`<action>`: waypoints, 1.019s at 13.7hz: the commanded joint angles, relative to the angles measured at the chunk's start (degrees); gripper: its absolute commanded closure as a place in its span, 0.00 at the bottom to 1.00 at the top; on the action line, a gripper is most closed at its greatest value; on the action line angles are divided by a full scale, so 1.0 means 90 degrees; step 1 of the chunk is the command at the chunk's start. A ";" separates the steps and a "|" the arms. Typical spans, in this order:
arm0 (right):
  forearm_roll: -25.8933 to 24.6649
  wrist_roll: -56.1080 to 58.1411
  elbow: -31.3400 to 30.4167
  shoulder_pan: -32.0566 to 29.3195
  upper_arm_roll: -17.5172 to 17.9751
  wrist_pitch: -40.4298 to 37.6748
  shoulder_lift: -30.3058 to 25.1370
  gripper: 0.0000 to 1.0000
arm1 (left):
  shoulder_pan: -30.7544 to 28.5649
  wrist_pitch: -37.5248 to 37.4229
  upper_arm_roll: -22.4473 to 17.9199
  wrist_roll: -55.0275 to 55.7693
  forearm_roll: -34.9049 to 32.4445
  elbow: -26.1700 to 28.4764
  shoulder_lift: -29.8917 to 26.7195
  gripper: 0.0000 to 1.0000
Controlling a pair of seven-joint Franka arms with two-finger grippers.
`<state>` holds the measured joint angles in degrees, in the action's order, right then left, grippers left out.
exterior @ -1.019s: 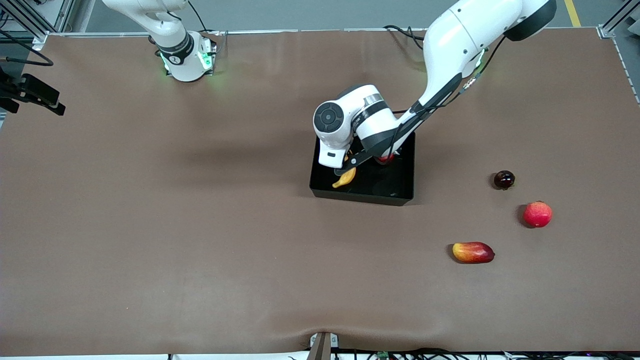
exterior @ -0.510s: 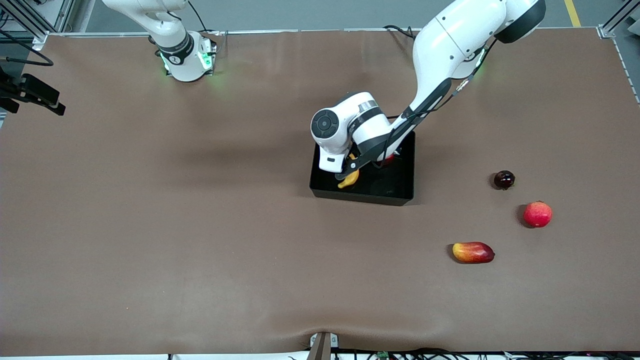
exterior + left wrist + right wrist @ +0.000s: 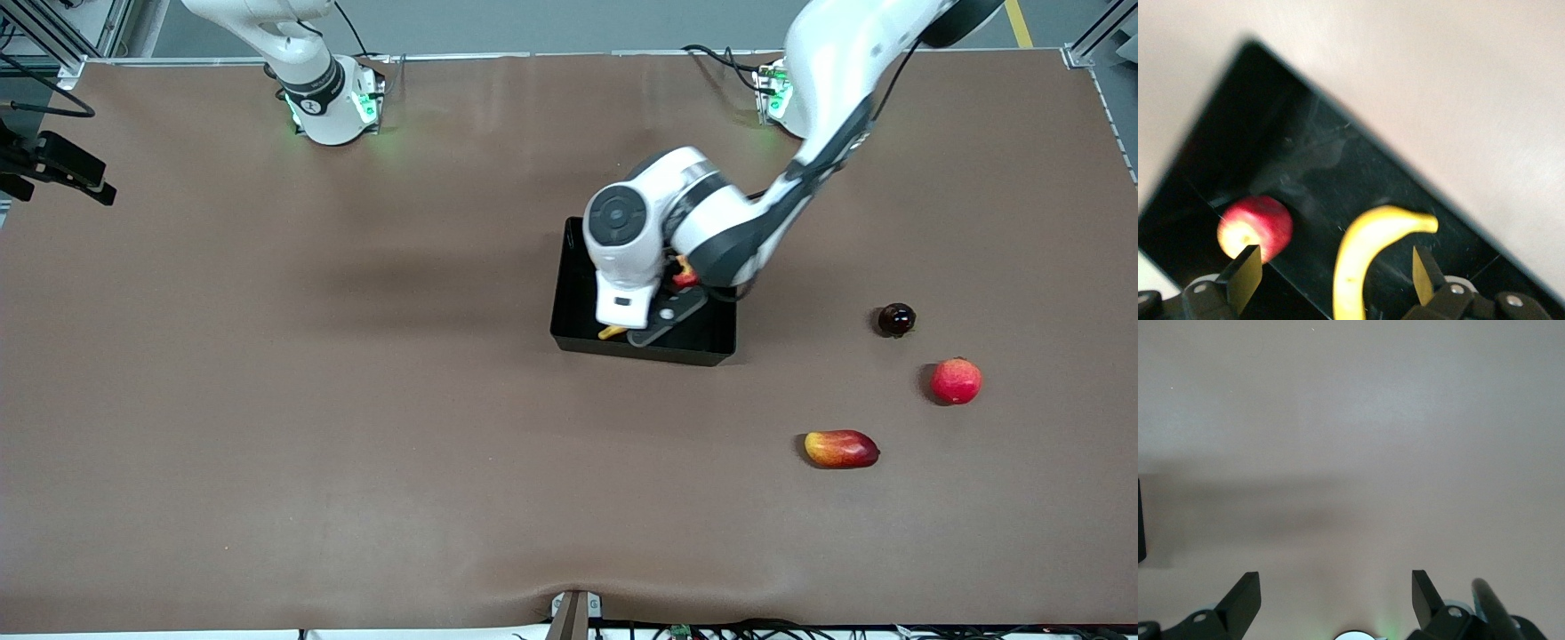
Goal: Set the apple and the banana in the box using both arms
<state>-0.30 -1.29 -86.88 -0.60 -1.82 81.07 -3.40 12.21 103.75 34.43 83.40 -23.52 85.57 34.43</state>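
Left gripper (image 3: pixel 1331 280) released over box (image 3: pixel 569 307), banana (image 3: pixel 1361 257) and apple (image 3: pixel 1257 229) inside; right gripper (image 3: pixel 1336 600) released, over bare counter (image 3: pixel 1351 420).

No readable text, label, brand or number shows on anything in these views

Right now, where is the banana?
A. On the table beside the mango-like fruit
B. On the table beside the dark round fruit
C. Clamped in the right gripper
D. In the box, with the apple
D: in the left wrist view the banana lies on the floor of the box beside the apple, between the spread fingers of the open left gripper, which do not touch it.
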 commanded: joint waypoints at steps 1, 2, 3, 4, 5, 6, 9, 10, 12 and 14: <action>0.0004 0.0095 0.0015 -0.0128 0.0085 -0.0033 -0.0022 0.00 | -0.0641 -0.0229 0.0032 -0.1068 0.0539 -0.0034 -0.0776 0.00; 0.0004 0.0095 0.0015 -0.0128 0.0085 -0.0033 -0.0022 0.00 | -0.0886 -0.0248 0.0032 -0.1527 0.0804 -0.0122 -0.0982 0.00; 0.0004 0.0095 0.0015 -0.0128 0.0085 -0.0033 -0.0022 0.00 | -0.1149 -0.0306 0.0032 -0.1890 0.0971 -0.0123 -0.1264 0.00; 0.0004 0.0095 0.0015 -0.0128 0.0085 -0.0014 -0.0022 0.00 | -0.1384 -0.0336 0.0022 -0.2096 0.1030 -0.0133 -0.1509 0.00; 0.0004 0.0095 0.0015 -0.0128 0.0085 -0.0014 -0.0013 0.00 | -0.1599 -0.0385 0.0031 -0.2292 0.1079 -0.0133 -0.1695 0.00; 0.0004 0.0085 0.0015 -0.0128 0.0085 -0.0014 -0.0022 0.00 | -0.1775 -0.0511 0.0032 -0.2593 0.1138 -0.0142 -0.1842 0.00; 0.0004 0.0095 0.0015 -0.0128 0.0085 -0.0004 -0.0013 0.00 | -0.2371 -0.0911 0.0032 -0.4164 0.1177 -0.0162 -0.2213 0.00; 0.0004 0.0085 0.0015 -0.0128 0.0085 -0.0004 -0.0022 0.00 | -0.2556 -0.1048 0.0032 -0.4536 0.1216 -0.0162 -0.2321 0.00; 0.0004 0.0095 0.0005 -0.0138 0.0085 -0.0004 -0.0013 0.00 | -0.2724 -0.1302 0.0022 -0.5133 0.1246 -0.0162 -0.2477 0.00; 0.0004 0.0085 0.0015 -0.0128 0.0085 -0.0004 -0.0003 0.00 | -0.2754 -0.1371 -0.0017 -0.5505 0.1226 -0.0162 -0.2643 0.00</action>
<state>-0.30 -1.29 -86.88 -0.61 -1.82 81.08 -3.40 -12.30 92.61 34.35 37.00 -13.43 83.17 13.34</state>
